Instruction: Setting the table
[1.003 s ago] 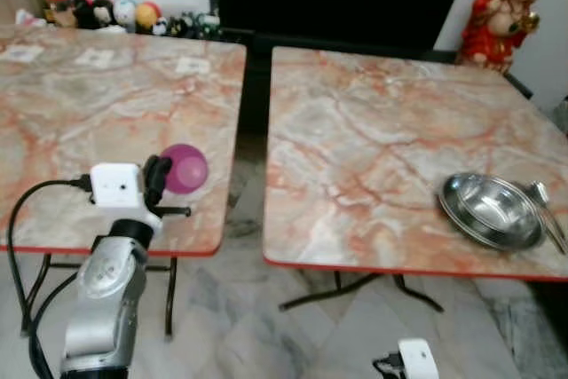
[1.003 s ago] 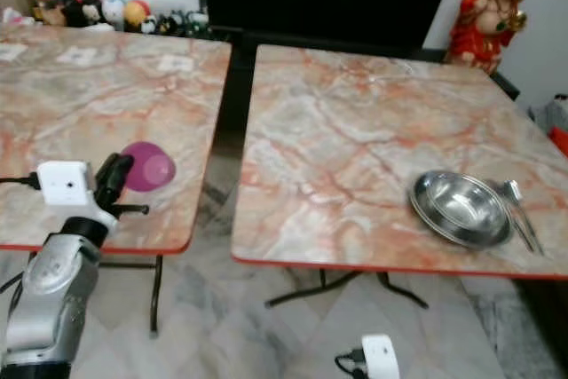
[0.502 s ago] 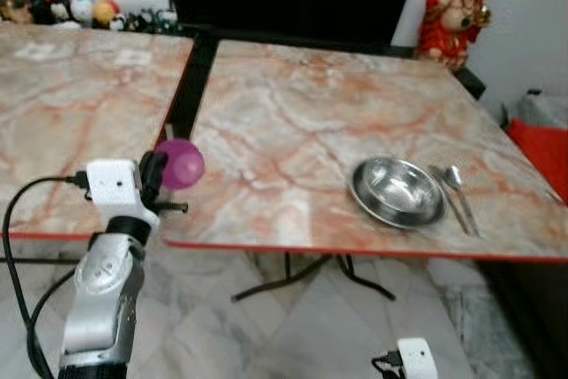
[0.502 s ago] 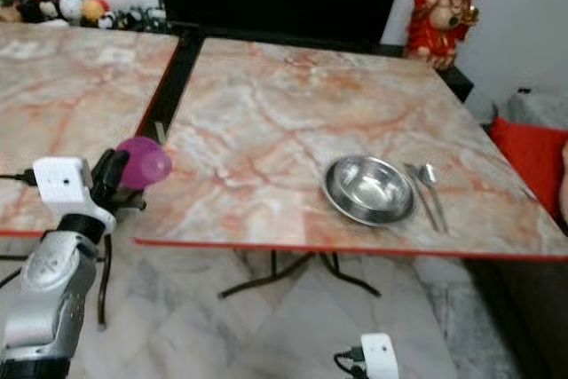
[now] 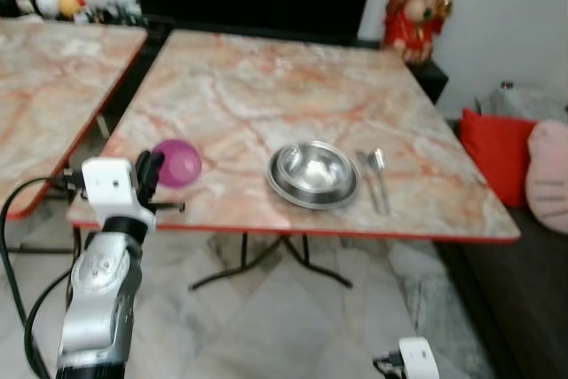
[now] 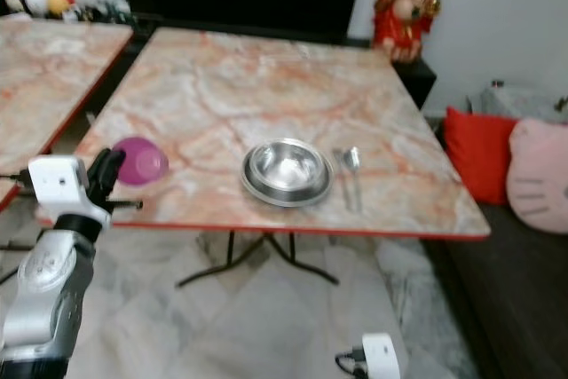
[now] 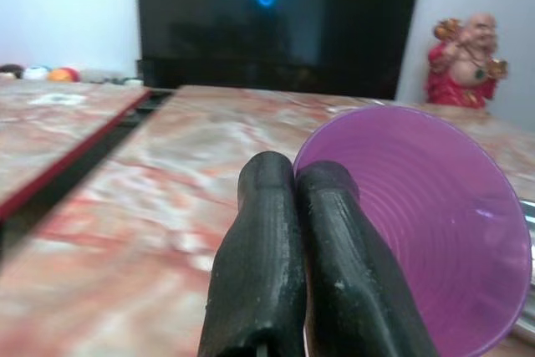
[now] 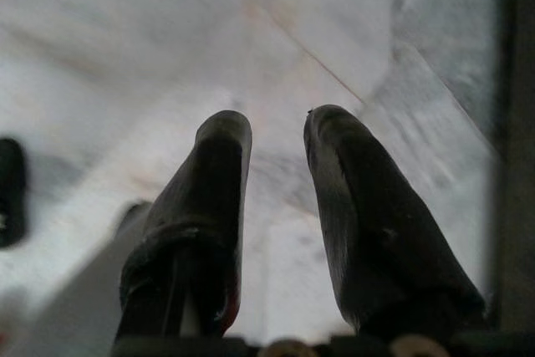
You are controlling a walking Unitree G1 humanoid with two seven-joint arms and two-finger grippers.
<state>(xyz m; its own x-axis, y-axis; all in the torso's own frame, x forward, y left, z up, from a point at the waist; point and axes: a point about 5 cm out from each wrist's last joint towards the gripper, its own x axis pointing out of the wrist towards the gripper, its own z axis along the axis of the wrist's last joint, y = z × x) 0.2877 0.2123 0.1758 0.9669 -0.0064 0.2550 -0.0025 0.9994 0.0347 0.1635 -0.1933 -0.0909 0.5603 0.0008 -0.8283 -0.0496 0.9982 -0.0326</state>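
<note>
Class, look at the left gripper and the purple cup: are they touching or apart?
Touching. The left wrist view shows the left gripper's black fingers pinched together on the purple cup's rim, with no gap.

You see a purple cup [image 5: 177,162] with a translucent tint, pinched by the black fingers [image 7: 259,273] of the silver left gripper [image 7: 292,186], whose wrist box is white. The table [image 5: 222,86] is marbled peach and grey with orange-red veins and a red edge. On it, your views show a shiny steel bowl [image 5: 314,173] and silver cutlery [image 5: 376,179]. The figurine [image 5: 417,6] is red and gold, the cushions [image 5: 497,153] red and pink, the floor [image 8: 125,56] pale grey marble.
</note>
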